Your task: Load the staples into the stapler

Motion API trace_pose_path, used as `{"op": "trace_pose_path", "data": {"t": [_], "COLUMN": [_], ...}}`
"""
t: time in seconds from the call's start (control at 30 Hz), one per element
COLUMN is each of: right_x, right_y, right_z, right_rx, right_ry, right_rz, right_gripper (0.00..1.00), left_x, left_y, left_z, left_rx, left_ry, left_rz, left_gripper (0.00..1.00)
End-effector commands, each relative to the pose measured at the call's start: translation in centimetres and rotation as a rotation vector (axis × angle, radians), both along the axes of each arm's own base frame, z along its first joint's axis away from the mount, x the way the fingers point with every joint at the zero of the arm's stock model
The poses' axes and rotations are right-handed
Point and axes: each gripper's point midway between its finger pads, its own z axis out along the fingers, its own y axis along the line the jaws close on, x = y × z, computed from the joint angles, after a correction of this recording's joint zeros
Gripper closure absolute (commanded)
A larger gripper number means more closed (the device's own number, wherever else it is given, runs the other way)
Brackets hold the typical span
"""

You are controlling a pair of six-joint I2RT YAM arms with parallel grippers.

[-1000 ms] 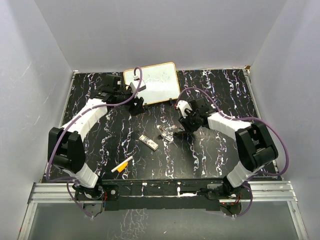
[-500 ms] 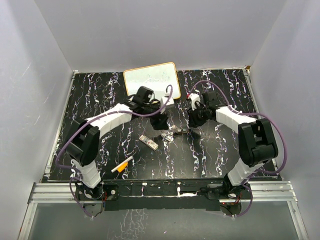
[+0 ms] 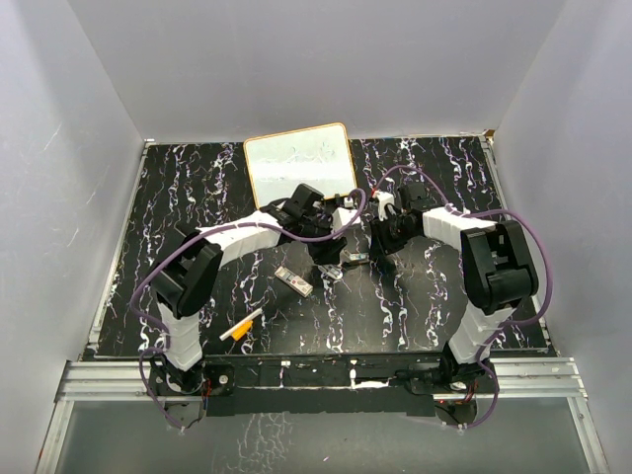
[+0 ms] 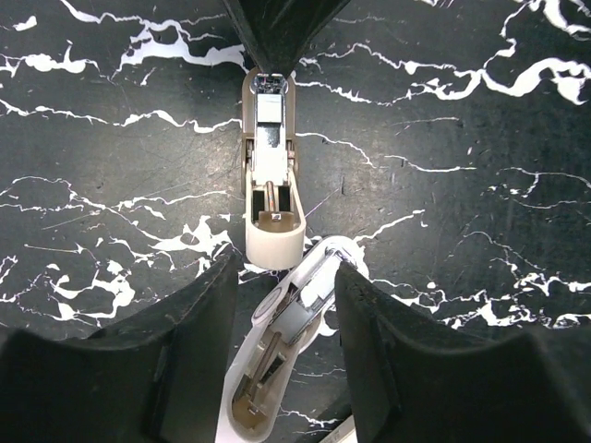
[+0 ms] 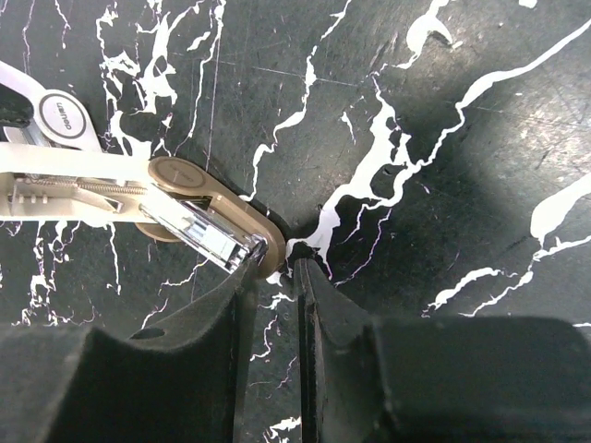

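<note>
The table (image 3: 188, 197) is lying flat and black, veined with white like marble. Two staplers are sitting hinged open near the middle of it. One is a rounded beige plastic stapler with a bright metal channel and a thin spring showing inside. The other is a white stapler with a beige lining, angling away from the first.

The staples (image 3: 294, 281) are lying on the table just near-left of the staplers, apart from it and untouched. They are a small flat white pack with a grey-brown metallic strip.

The left gripper (image 4: 286, 277) is standing partly open, its dark matte fingers (image 4: 175, 351) straddling the white stapler. A gap is showing on one side, so it is not clamping yet.

The right gripper (image 5: 275, 269) is pinching, fingers nearly together, on the rim of the beige stapler's far end.

An orange-and-white marker (image 3: 242, 326) is resting nearer the front, and a wood-framed whiteboard (image 3: 299, 163) is lying at the back.
</note>
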Motion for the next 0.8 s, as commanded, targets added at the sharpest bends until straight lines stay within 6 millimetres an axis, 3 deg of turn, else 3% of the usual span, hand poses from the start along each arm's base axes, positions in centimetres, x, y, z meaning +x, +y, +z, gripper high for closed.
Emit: {"op": "trace_pose_path", "data": {"t": [0.0, 0.27, 0.77], "right_x": [1.2, 1.2, 1.1], "right_y": [0.5, 0.6, 0.7], "right_z": [0.9, 0.4, -0.3], "right_rx": [0.044, 0.053, 0.063], "right_ry": [-0.019, -0.010, 0.007], "right_rz": [-0.005, -0.014, -0.027], "right_gripper": [0.75, 0.76, 0.77], "left_x": [0.9, 0.8, 0.3], "left_y": [-0.9, -2.0, -4.9], "left_z": [0.9, 1.0, 0.3], "left_rx": [-0.007, -0.022, -0.019], "left_ry": [-0.062, -0.052, -0.044], "left_rz": [-0.015, -0.039, -0.085], "left_gripper": [0.58, 0.75, 0.80]}}
